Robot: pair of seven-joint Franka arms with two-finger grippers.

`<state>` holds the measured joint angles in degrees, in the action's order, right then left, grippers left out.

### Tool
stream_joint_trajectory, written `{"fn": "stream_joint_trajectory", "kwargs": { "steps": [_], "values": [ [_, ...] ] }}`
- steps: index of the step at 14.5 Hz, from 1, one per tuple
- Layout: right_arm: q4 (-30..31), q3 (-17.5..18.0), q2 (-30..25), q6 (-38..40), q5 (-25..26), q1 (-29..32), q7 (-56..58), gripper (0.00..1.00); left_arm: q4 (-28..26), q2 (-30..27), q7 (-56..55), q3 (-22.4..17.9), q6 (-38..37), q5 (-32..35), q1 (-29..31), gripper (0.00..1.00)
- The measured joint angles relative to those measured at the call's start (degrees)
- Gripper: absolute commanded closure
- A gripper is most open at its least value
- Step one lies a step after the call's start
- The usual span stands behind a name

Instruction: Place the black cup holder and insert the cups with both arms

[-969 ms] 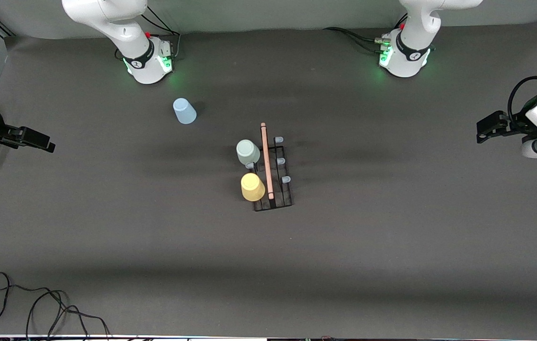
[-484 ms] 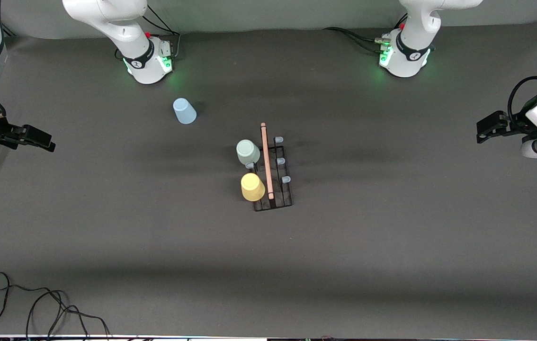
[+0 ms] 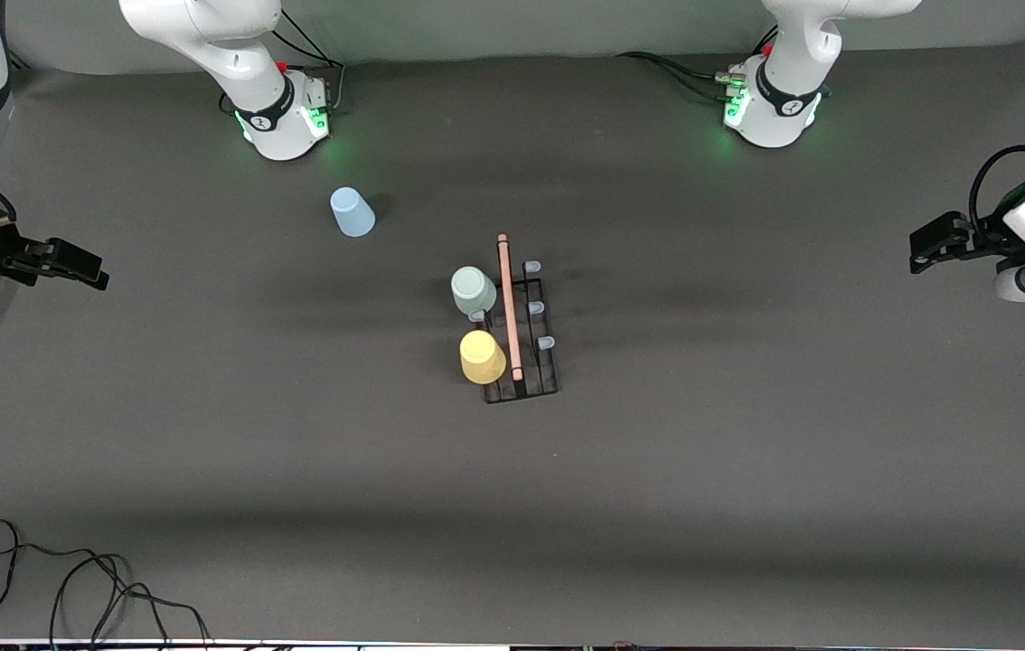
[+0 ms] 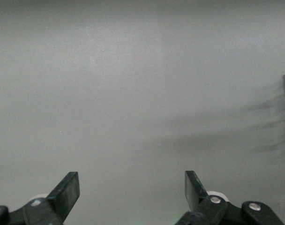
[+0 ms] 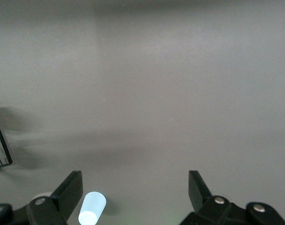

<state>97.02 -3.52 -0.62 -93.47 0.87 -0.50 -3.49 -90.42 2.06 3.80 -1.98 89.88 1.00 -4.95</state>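
right gripper (image 3: 88,271) well apart from the black cup holder (image 3: 521,330); both grippers spread.

Black cup holder (image 3: 526,339): thin wire rack flat on table near middle, light-wood rod handle (image 3: 509,307) running along its length, pale-blue-capped pegs (image 3: 537,308) sticking up.

Grey-green cup (image 3: 473,290): upside down on peg at rack's side toward right arm's end.

Yellow cup (image 3: 483,356): upside down on same side, nearer front camera than grey-green one.

Pale blue cup (image 3: 352,212): upside down on bare table, well apart from rack, near right arm's base; also seen in right wrist view (image 5: 92,208).
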Motion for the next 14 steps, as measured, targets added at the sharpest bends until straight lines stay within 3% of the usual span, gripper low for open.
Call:
{"fn": "stream_joint_trajectory", "kwargs": {
  "steps": [4,14],
  "values": [
    [0.0,4.3,-0.2,0.0,0.0,4.9,1.0,0.0,0.0,0.0,0.0,0.0,0.0,0.0,0.0,0.0],
    [-0.3,3.7,-0.2,0.0,0.0,3.3,1.1,0.0,0.0,0.0,0.0,0.0,0.0,0.0,0.0,0.0]
  ]
}}
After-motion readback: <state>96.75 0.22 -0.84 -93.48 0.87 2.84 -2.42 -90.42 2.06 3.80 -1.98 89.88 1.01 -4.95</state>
